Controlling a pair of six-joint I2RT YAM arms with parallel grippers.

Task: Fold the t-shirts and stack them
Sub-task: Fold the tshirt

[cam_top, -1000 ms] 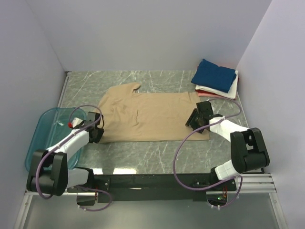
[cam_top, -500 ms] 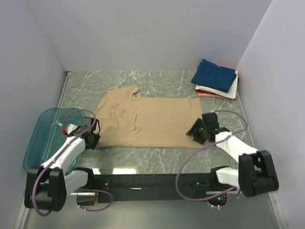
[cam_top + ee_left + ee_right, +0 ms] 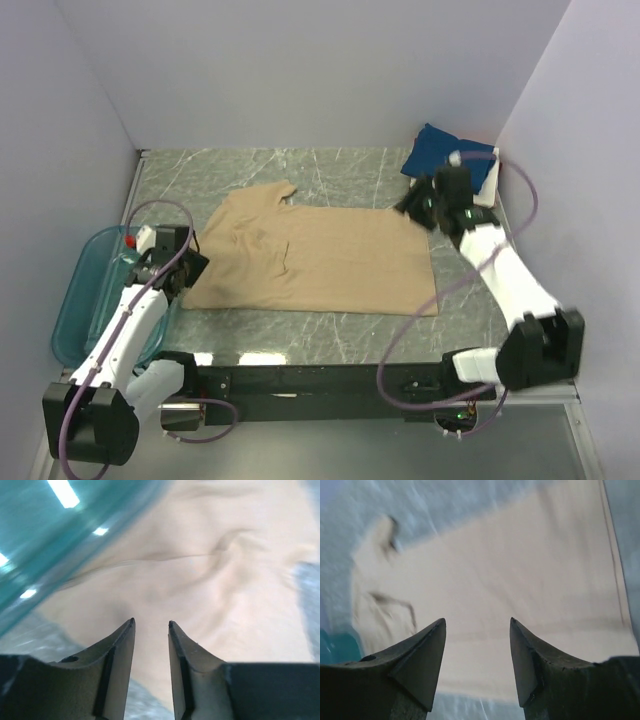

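Spread flat on tabletop (image 3: 330,330): tan t-shirt (image 3: 320,255). Stacked at 1 o'clock: folded t-shirts (image 3: 428,150). Left jaws at 9 o'clock, narrowly parted, empty. Right jaws at 2 o'clock, wide apart, empty.

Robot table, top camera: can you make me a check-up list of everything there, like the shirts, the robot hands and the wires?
Surface: grey marbled table, flat.
Job's things: tan t-shirt spread flat in the middle; stack of folded shirts, navy on top, in the far right corner.
Clutter: teal tub at the left edge.
Hands: left hand open and empty, over the tan t-shirt's left edge; right hand open and empty, above its far right corner.
Cables: purple cables loop from both arms.
Surroundings: plain pale walls on three sides.
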